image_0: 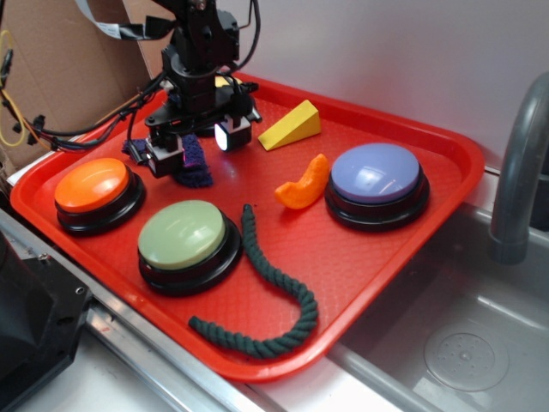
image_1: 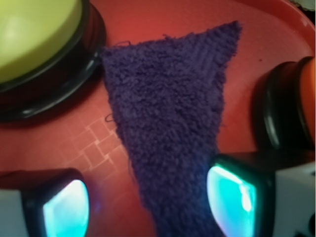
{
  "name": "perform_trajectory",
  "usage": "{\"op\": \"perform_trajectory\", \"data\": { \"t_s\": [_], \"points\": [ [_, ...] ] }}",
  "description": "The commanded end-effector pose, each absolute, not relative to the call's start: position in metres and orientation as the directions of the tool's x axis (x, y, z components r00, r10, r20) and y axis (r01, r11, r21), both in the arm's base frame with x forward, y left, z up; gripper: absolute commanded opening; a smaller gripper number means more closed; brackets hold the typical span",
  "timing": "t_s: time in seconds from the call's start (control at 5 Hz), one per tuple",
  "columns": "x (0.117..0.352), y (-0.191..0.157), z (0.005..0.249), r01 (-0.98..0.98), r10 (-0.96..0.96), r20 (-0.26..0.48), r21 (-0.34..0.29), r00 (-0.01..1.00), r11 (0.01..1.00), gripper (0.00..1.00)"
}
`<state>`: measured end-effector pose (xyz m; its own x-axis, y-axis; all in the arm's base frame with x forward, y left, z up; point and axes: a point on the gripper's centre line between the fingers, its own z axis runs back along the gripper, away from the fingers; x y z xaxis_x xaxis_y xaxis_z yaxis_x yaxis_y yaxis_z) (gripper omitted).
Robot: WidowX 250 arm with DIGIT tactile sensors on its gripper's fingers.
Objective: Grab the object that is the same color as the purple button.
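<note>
Purple cloth (image_1: 170, 133) lies flat on the red tray (image_0: 360, 249), its narrow end running between the spread fingers of the pincer (image_1: 148, 202); jaws open, nothing gripped yet.

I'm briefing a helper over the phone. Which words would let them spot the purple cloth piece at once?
Start at the red tray, go to its back left beside the orange button. There, under the end effector, lies the purple cloth piece: fuzzy, dark, triangular, unlike the glossy domes.
</note>
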<state>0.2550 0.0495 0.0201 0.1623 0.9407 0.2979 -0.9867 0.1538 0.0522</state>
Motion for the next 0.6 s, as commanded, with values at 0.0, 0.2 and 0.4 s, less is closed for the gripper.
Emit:
{"op": "perform_trajectory", "data": {
  "t_s": [0.0, 0.2, 0.4],
  "points": [
    [0.2501, 0.0721, 0.0208, -0.990, 0.955, 0.264, 0.043, 0.138, 0.131, 1.00],
    [0.2504, 0.0784, 0.0180, -0.992, 0.962, 0.242, 0.020, 0.129, 0.128, 0.00],
    [0.2504, 0.0764, 0.0204, -0.990, 0.961, 0.241, -0.003, 0.136, 0.141, 0.00]
  ]
}}
